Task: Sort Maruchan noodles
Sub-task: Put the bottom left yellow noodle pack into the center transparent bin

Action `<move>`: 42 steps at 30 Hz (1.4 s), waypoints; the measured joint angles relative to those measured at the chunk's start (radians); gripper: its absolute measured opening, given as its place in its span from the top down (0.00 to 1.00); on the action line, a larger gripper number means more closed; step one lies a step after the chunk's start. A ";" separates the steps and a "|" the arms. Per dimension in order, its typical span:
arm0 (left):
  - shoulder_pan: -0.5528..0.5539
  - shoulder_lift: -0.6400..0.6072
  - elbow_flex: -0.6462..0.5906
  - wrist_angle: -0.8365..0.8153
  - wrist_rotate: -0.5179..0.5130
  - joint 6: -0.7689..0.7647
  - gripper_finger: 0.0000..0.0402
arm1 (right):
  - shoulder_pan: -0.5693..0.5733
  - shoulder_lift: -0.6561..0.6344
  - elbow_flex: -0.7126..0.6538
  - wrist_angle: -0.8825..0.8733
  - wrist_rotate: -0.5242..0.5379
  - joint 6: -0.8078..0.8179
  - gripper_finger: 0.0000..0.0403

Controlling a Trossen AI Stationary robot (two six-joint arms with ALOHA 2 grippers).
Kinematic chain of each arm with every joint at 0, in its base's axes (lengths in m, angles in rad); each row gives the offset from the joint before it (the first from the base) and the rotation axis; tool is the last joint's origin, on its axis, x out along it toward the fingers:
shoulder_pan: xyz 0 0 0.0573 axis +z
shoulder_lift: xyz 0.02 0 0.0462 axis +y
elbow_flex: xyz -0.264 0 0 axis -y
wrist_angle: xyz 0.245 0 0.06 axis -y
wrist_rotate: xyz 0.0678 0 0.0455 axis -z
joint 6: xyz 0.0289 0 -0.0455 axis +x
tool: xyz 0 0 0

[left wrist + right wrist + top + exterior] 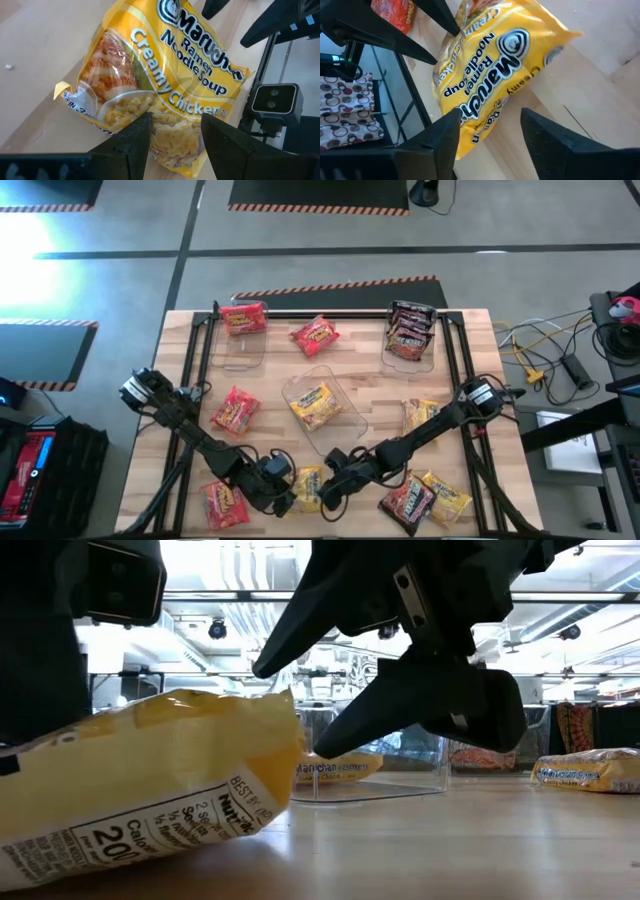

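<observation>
A yellow Maruchan Creamy Chicken packet (308, 486) (165, 75) (495, 65) lies near the table's near edge, between my two grippers. My left gripper (288, 496) (175, 125) is open, and the packet's left end sits between its fingers. My right gripper (331, 488) (490, 117) (290, 710) is open at the packet's right side, its fingers slanting down over that edge. The other packets lie loose on the table: red ones (235, 410) (225, 503) (315, 335), yellow ones (420, 415) (447, 496) and a dark one (405, 500). My left gripper stands with its fingers (135, 137) on either side of the yellow packet's end (170, 140), which rests on the table; I cannot tell whether they touch it. My right gripper has one fingertip (452, 120) at the packet's edge (470, 125); whether it touches cannot be told.
Three clear bins stand on the table: a far-left one (240, 345) holding a red packet, a middle one (345, 405) holding a yellow packet, and a far-right one (410, 355) holding dark packets. Black frame rails run along the table's left and right sides.
</observation>
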 joint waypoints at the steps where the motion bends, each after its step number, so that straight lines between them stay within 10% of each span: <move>1: -0.002 0.000 0.000 0.000 0.001 -0.001 0.60 | 0.000 0.000 0.000 0.000 0.000 0.000 0.50; 42: -0.008 0.004 -0.090 0.132 -0.074 0.036 0.60 | -0.013 0.000 0.001 0.016 0.073 -0.019 0.49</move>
